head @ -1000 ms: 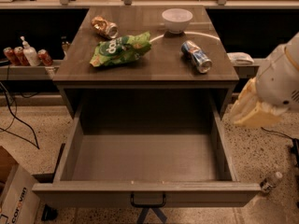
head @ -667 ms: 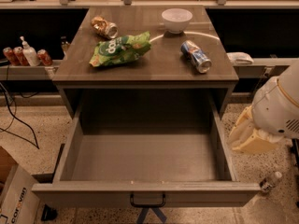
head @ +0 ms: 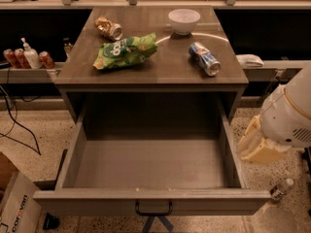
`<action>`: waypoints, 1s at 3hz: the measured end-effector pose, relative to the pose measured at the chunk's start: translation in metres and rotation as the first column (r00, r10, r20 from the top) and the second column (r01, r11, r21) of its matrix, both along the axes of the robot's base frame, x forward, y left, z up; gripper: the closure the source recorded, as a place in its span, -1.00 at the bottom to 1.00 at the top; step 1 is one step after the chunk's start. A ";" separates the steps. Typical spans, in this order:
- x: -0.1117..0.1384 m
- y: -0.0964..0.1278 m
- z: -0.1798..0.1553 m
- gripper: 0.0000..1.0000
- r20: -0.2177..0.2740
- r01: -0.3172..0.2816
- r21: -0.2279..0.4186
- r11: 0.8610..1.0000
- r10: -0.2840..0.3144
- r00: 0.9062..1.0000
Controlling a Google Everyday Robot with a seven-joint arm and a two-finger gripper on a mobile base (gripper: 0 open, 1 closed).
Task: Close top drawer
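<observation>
The top drawer (head: 150, 165) is pulled far out of the grey-brown cabinet and is empty inside. Its plain front panel (head: 97, 201) faces me at the bottom, with a small dark bar handle (head: 153, 208) at centre. My gripper (head: 257, 147) shows as a cream-coloured part under the white arm (head: 289, 113). It is just right of the drawer's right side wall, about halfway along it and apart from it. It is well away from the front panel and the handle.
On the cabinet top (head: 160, 72) lie a green chip bag (head: 125, 51), a crushed can (head: 109, 28), a white bowl (head: 184, 20) and a blue can (head: 204, 58). A shelf with cans and a bottle (head: 26, 57) is at left. A cardboard box (head: 14, 203) and a small bottle (head: 281, 189) are on the floor.
The arm and gripper have moved down along the drawer's right side, toward its front. The drawer has not moved.
</observation>
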State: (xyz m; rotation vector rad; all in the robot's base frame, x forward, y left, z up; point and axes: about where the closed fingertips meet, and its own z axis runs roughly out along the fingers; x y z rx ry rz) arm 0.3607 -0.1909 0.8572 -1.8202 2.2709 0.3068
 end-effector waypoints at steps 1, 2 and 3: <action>-0.011 -0.004 -0.026 1.00 -0.037 0.025 -0.009 1.000 -0.025 0.999; -0.023 -0.005 -0.062 1.00 -0.069 0.031 -0.031 0.999 -0.033 0.997; -0.031 -0.006 -0.097 1.00 -0.091 0.033 -0.034 0.999 -0.036 0.995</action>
